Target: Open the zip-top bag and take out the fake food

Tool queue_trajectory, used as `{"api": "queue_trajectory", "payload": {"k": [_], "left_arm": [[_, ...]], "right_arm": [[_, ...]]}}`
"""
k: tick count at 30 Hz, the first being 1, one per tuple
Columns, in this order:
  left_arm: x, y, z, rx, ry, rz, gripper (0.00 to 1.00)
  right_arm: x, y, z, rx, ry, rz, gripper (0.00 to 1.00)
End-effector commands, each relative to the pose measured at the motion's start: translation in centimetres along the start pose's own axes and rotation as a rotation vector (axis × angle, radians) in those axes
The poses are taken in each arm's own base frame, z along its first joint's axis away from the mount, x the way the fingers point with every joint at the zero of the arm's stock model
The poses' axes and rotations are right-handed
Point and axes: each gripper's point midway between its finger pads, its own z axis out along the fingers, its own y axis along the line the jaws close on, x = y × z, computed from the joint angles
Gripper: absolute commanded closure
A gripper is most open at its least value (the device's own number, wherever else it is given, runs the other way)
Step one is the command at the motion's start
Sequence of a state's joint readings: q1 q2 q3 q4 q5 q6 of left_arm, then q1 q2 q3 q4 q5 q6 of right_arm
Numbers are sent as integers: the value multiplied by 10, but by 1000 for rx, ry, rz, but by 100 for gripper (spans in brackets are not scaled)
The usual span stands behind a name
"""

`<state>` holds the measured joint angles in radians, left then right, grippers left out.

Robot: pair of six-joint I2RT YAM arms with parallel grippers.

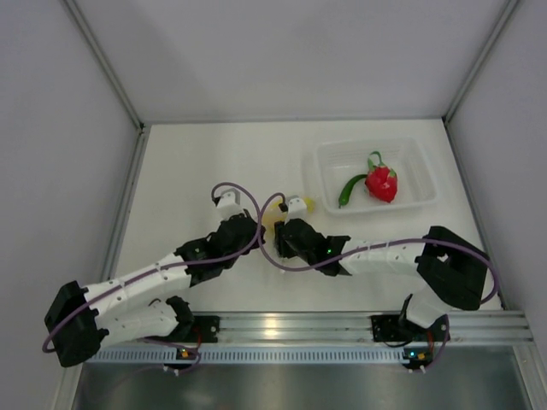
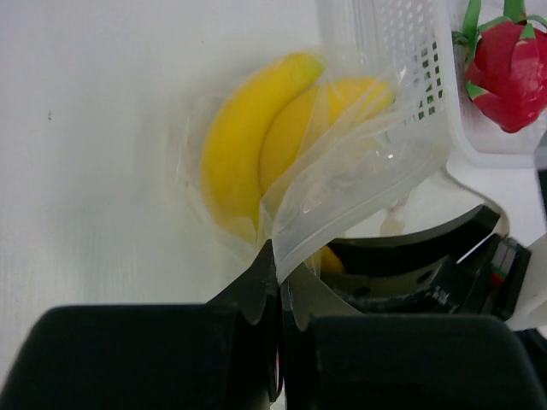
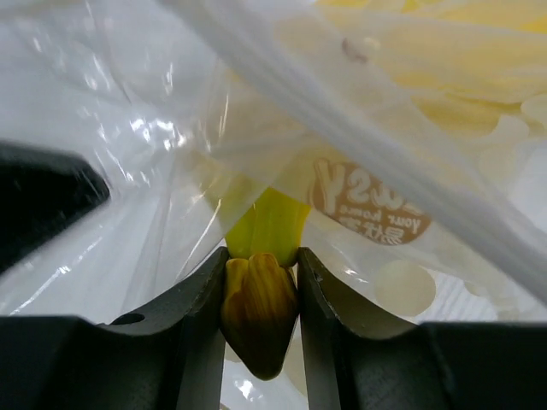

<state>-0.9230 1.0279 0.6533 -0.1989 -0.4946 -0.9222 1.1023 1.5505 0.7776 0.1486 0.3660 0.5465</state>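
The zip-top bag is clear and crinkly, and hangs between my two grippers just in front of the tray. My left gripper is shut on the bag's edge. The fake food still inside is a yellow banana bunch, seen through the film. My right gripper reaches into the bag's mouth and is shut on the banana's brownish stem end. Bag film fills the right wrist view. A red strawberry-like fruit and a small green piece lie in the tray.
The rigid white tray stands at the back right, its perforated wall close behind the bag. White walls enclose the table on the left, the right and the far side. Both arm bases sit on the metal rail at the near edge.
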Motion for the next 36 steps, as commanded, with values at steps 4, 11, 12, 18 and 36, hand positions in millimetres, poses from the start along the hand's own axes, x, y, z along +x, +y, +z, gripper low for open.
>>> {"api": "queue_trajectory", "payload": {"k": [4, 11, 12, 18, 36], "left_arm": [[11, -33, -13, 166, 11, -71, 100], [34, -27, -10, 140, 26, -63, 100], [34, -24, -9, 127, 16, -63, 100], [21, -5, -9, 48, -59, -57, 100], [-9, 34, -17, -114, -198, -6, 100]], "right_arm": [[-69, 7, 10, 139, -158, 136, 100], [-93, 7, 13, 207, -192, 213, 100], [-95, 15, 12, 173, -175, 202, 100], [-75, 33, 0, 34, -55, 118, 100], [-10, 44, -83, -376, 165, -231, 100]]}}
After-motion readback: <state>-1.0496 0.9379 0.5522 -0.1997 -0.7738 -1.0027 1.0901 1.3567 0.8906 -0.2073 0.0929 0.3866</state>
